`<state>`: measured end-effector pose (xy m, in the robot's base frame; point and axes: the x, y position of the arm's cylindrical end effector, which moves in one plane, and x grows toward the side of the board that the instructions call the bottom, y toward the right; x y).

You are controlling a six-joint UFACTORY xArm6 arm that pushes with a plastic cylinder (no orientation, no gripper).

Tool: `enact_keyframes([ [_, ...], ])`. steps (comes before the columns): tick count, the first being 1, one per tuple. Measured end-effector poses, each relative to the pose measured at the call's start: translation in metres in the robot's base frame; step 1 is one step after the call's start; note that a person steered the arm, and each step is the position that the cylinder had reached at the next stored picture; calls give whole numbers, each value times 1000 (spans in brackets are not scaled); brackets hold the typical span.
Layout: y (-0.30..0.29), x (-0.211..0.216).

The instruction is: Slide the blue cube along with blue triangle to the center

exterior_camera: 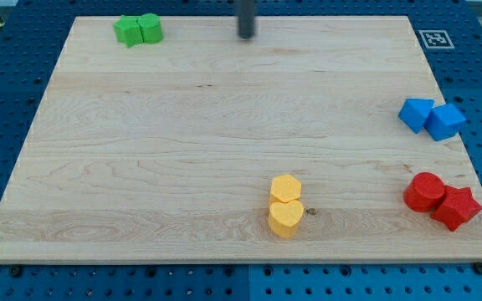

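Note:
The blue cube [446,122] and the blue triangle [414,114] sit touching each other at the right edge of the wooden board [182,125], the triangle on the left. My tip [246,36] is at the top middle of the board, far to the upper left of both blue blocks and touching no block.
Two green blocks [138,30] sit together at the top left. A yellow hexagon [286,188] and a yellow heart [285,218] sit at the bottom middle. A red cylinder [425,191] and a red star [456,208] sit at the bottom right. A marker tag [435,38] is at the top right corner.

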<state>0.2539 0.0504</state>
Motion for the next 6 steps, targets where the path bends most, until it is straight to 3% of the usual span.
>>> enact_keyframes([
  [2,201,99],
  [3,265,154],
  [4,263,201],
  [5,204,191],
  [6,127,145],
])
